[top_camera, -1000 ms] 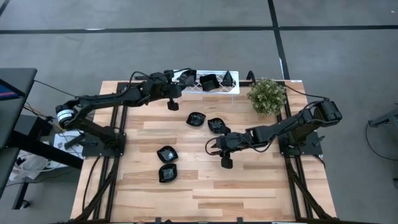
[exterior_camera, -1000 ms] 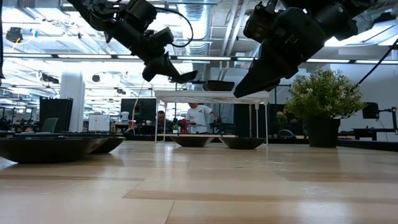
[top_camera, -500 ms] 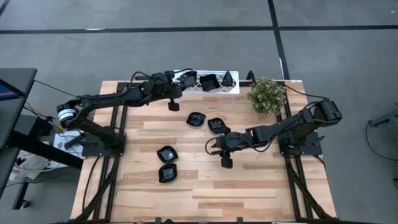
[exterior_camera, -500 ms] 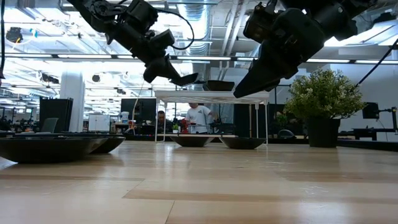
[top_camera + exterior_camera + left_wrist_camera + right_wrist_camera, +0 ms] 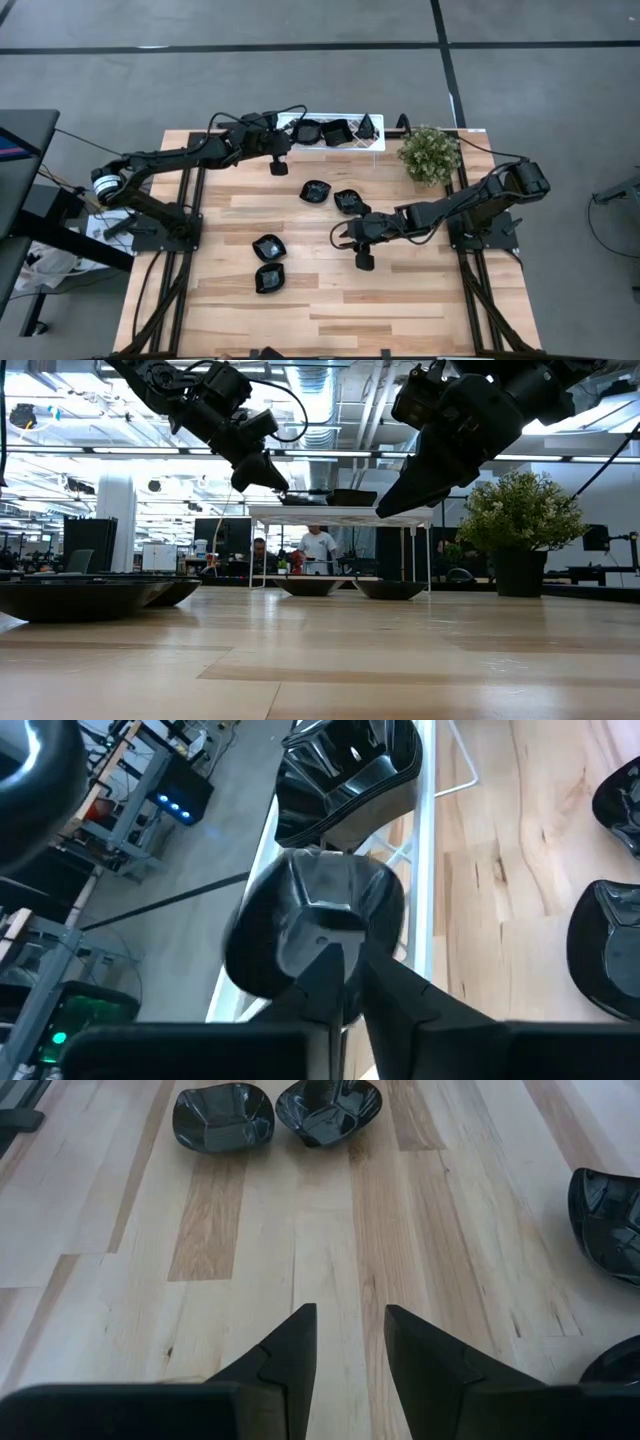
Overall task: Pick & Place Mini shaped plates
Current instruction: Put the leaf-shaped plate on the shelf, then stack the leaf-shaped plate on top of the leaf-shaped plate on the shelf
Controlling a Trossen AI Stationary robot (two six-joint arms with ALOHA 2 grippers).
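Nearest the table's front edge lie two loose mini plates [image 5: 268, 263], side by side, and the right wrist view looks straight at them past the right gripper [image 5: 348, 1315], which hangs above bare wood with its jaws parted and nothing between them; it waits. Two more loose plates [image 5: 332, 196] sit mid-table, close together. At the far edge the left gripper [image 5: 338, 960] is at the white tray [image 5: 378, 147], nose against a black plate [image 5: 318, 905] lying on the tray's left end. Whether that plate is let go or pinched, I cannot tell. The step looks like the set-down: let go fully, then lift straight up and back, so the rim is not dragged into the neighbouring dish [image 5: 350, 765]. The high view places the plate in the tray's row, at the end away from the potted plant [image 5: 428, 155]; only the low view shows it level with the tray top, and only the left wrist view shows how close the neighbour stands.
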